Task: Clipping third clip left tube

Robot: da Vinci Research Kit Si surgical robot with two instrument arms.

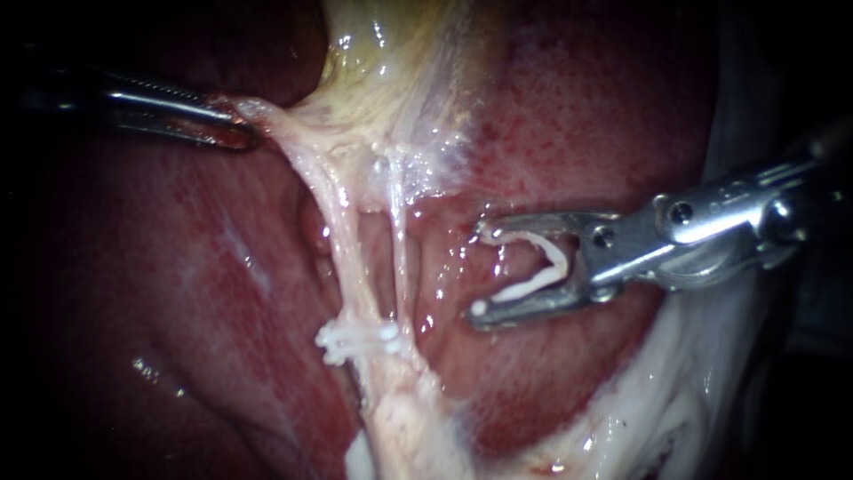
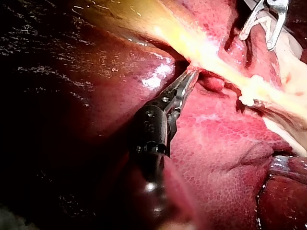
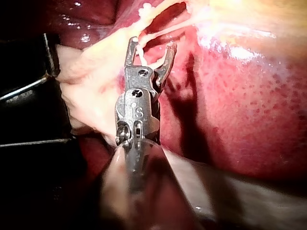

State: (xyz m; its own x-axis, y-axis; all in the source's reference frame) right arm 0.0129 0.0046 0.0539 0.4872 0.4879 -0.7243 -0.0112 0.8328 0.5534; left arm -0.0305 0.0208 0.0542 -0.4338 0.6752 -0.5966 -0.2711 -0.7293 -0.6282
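Note:
Two pale tubes run down from the gallbladder (image 1: 391, 62): the left tube (image 1: 345, 258) and the thinner right tube (image 1: 401, 258). White clips (image 1: 355, 340) sit across the left tube low down, also visible as clips (image 2: 247, 98) in the left wrist view. My left instrument (image 1: 235, 124) is shut on pale tissue at the gallbladder's lower edge and holds it stretched leftward. My right instrument (image 1: 480, 271) stands wide apart with an open white clip (image 1: 533, 271) seated between its jaws. It hovers to the right of both tubes and touches neither.
Red liver (image 1: 586, 116) lies behind and around the tubes. Whitish tissue (image 1: 675, 400) lines the lower right under the right shaft. In the right wrist view a dark frame with thin wires (image 3: 29, 86) stands beside the instrument (image 3: 151, 48).

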